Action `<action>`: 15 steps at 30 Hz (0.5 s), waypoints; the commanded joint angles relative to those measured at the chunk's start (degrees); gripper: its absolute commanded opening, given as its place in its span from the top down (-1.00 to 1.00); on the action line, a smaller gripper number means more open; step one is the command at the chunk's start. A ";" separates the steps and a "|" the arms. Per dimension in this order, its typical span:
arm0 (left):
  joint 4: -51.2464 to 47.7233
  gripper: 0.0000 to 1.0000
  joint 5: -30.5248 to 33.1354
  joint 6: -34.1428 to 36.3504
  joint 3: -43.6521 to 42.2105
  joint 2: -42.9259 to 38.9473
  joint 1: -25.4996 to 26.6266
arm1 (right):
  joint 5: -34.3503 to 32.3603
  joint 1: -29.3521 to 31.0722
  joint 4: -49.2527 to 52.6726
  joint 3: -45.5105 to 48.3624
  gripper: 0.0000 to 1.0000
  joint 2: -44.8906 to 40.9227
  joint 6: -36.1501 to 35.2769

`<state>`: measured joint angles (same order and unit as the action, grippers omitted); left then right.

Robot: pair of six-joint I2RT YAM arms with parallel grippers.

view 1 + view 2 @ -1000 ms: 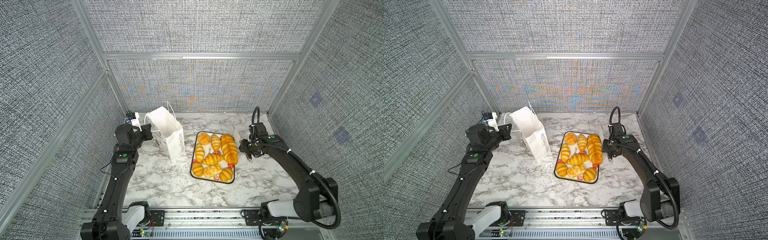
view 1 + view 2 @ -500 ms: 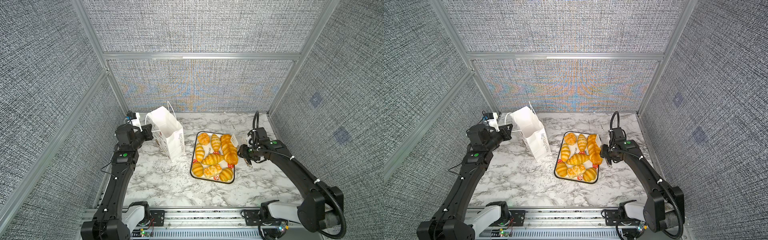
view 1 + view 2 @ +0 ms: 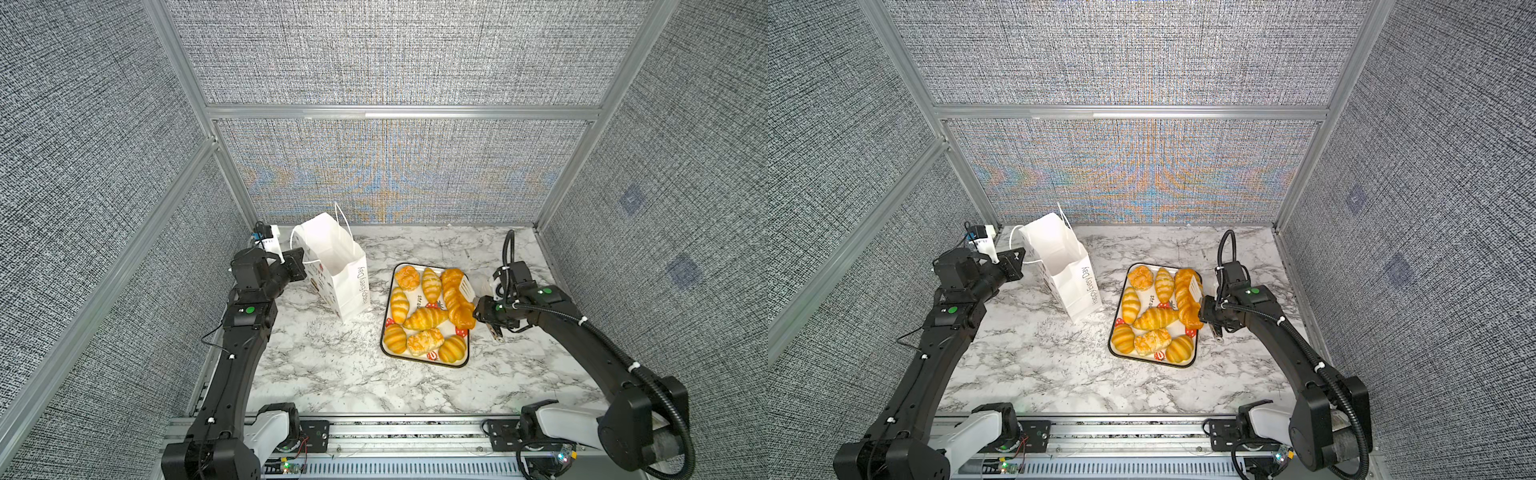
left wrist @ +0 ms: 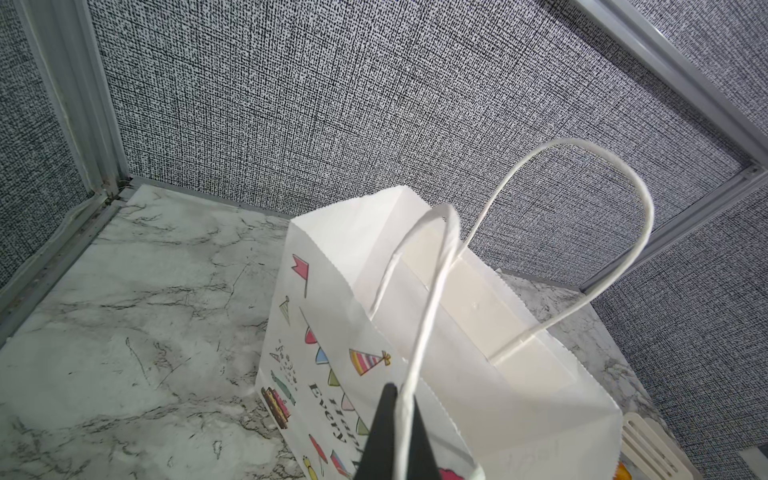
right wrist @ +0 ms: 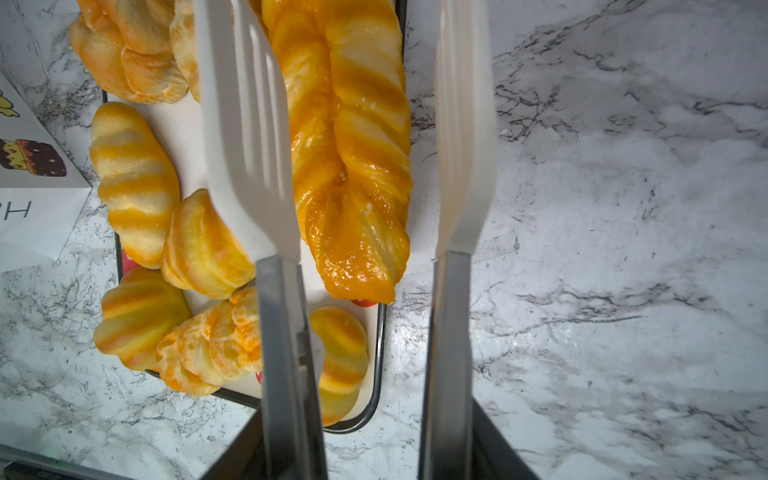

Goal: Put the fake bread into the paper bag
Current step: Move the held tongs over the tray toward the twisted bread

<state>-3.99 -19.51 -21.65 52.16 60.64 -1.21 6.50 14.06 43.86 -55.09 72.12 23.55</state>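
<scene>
The white paper bag (image 3: 332, 266) (image 3: 1067, 274) (image 4: 457, 374) stands at the back left with its mouth open. My left gripper (image 3: 297, 266) (image 3: 1013, 266) (image 4: 399, 415) is shut on its near cord handle (image 4: 432, 316). Several pieces of fake bread lie on the strawberry tray (image 3: 424, 362) (image 3: 1150, 362). My right gripper (image 3: 482, 311) (image 3: 1208, 311) (image 5: 368, 449), part open, holds white slotted tongs (image 3: 467, 286) (image 5: 245, 145). The tongs' blades stand apart on either side of the long braided loaf (image 3: 455, 299) (image 3: 1185, 299) (image 5: 353, 145), whose near end overhangs the tray's right rim.
A round bun (image 3: 407, 277), a croissant (image 3: 426, 318) and ridged rolls fill the rest of the tray. The marble table (image 3: 332, 374) is walled in by grey panels on three sides. The bag stands about a hand's width left of the tray.
My right gripper has shifted a little towards the front and the tray, bringing the tongs along the braided loaf. The left gripper and bag have barely moved.
</scene>
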 commanded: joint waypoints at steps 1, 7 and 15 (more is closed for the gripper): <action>1.32 1.00 -0.09 0.07 0.14 -0.03 -0.10 | 0.55 0.30 -0.34 0.25 -0.05 -0.22 0.52; 1.37 1.00 -0.28 0.12 0.15 0.02 -0.09 | 0.47 0.40 -0.66 0.60 -0.05 0.45 0.18; 1.44 1.00 -0.27 0.11 0.05 -0.02 -0.09 | -0.89 0.27 -1.45 0.86 -0.05 1.87 0.40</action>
<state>-3.99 -19.51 -21.65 52.16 60.66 -1.21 6.20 14.31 43.70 -54.33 73.65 23.55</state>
